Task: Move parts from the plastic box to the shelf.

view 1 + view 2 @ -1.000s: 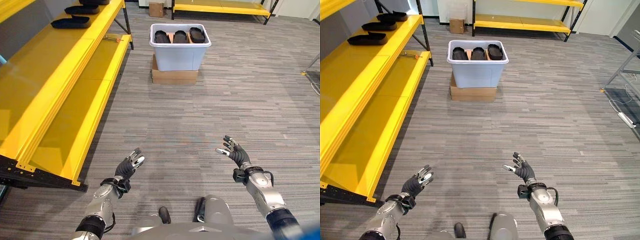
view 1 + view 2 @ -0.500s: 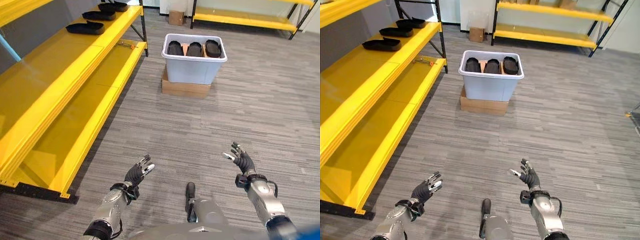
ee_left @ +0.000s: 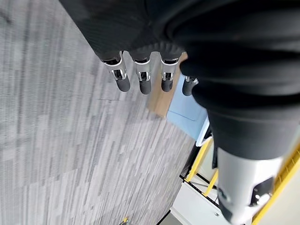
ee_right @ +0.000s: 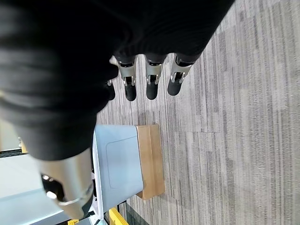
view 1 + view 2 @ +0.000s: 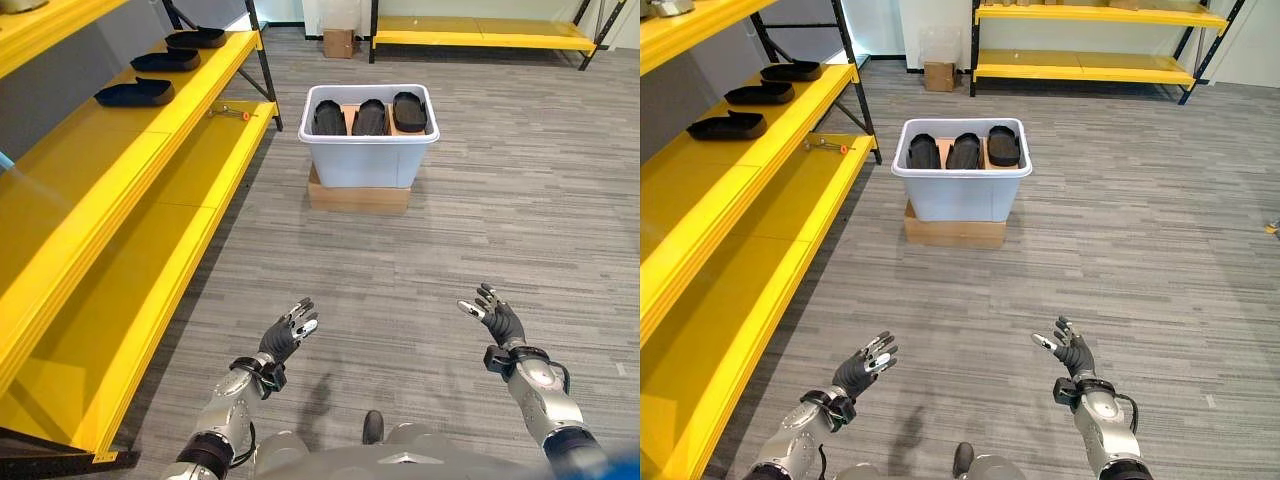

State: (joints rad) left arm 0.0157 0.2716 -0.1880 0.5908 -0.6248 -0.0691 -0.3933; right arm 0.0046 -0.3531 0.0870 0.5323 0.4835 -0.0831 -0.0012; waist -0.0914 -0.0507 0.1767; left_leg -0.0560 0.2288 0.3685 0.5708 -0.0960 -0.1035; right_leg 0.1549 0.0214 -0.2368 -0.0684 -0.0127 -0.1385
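Much bare floor [image 5: 420, 270] before plastic box [image 5: 368, 160]

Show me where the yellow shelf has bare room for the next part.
The yellow metal shelf is bare from the nearest black moulded part toward the robot. Its far end is crowded with three black parts in a row. The lower shelf level is bare except a small tool.
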